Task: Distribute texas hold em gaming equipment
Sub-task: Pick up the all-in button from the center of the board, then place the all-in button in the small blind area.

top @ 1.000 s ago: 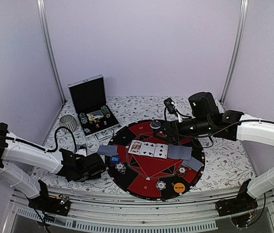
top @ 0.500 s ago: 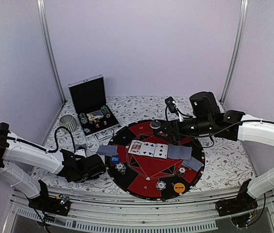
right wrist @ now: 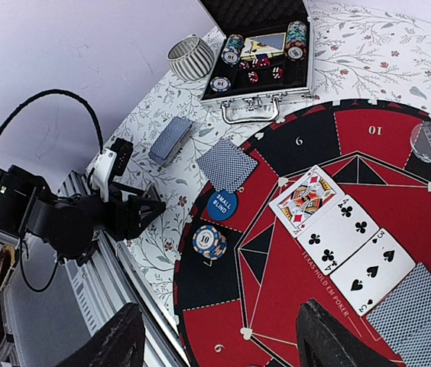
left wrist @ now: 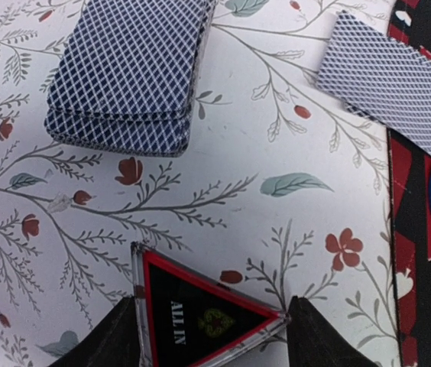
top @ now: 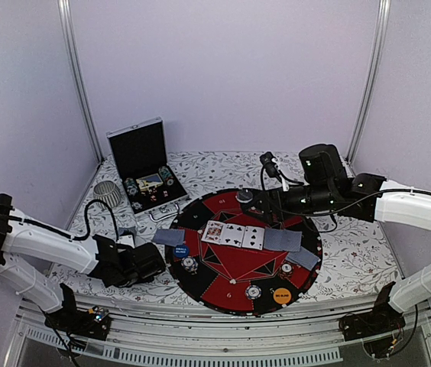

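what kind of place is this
Probably a lab robot cell dressed as a poker table: lilac enclosure walls, a round red-and-black mat on a floral tablecloth, and an open silver-edged black case.

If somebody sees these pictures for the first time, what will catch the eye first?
The big round red-and-black mat lies in the middle, with three face-up cards in a row across it. At the far left an open silver-edged case holds chips. Beside the mat's left edge the left gripper straddles a black triangular ALL IN marker.
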{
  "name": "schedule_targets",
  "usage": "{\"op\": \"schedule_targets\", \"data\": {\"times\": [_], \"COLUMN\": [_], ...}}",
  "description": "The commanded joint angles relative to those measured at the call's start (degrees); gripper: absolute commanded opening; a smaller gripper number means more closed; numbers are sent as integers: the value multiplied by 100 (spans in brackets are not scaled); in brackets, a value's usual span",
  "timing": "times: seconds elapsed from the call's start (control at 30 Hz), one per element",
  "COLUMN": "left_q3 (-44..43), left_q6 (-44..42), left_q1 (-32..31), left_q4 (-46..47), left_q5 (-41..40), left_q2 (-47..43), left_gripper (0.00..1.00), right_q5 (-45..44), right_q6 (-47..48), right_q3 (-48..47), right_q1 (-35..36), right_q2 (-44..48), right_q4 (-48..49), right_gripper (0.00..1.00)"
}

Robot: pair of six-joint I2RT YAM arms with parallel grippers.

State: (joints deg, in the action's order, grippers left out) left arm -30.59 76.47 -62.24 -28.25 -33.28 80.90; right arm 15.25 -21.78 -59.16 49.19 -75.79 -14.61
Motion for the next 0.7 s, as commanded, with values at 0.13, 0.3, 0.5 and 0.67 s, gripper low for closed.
{"op": "schedule_targets", "data": {"times": [0.13, 0.3, 0.5, 0.67], "left_q3": [-665, -1288, -2256, -2664], "left_q6": [-515, -1350, -3956, -5365], "left_q1": [-179, -617, -1831, -2280], "left_q4": [-1072, -1207, -123, 568], "left_q5": [171, -111, -151, 584], "left_q2": [-478, -486, 278, 1129], "left_gripper": [55, 53, 54, 55], "right_q5": [-48, -44, -116, -219], "right_q6": [50, 92, 173, 218], "right_q3": [0, -82, -108, -99], "right_q1": [40, 45, 38, 21], "right_q2": [113, 99, 198, 392], "right_q4": [9, 11, -9, -78], "right_gripper": [69, 70, 70, 71]}}
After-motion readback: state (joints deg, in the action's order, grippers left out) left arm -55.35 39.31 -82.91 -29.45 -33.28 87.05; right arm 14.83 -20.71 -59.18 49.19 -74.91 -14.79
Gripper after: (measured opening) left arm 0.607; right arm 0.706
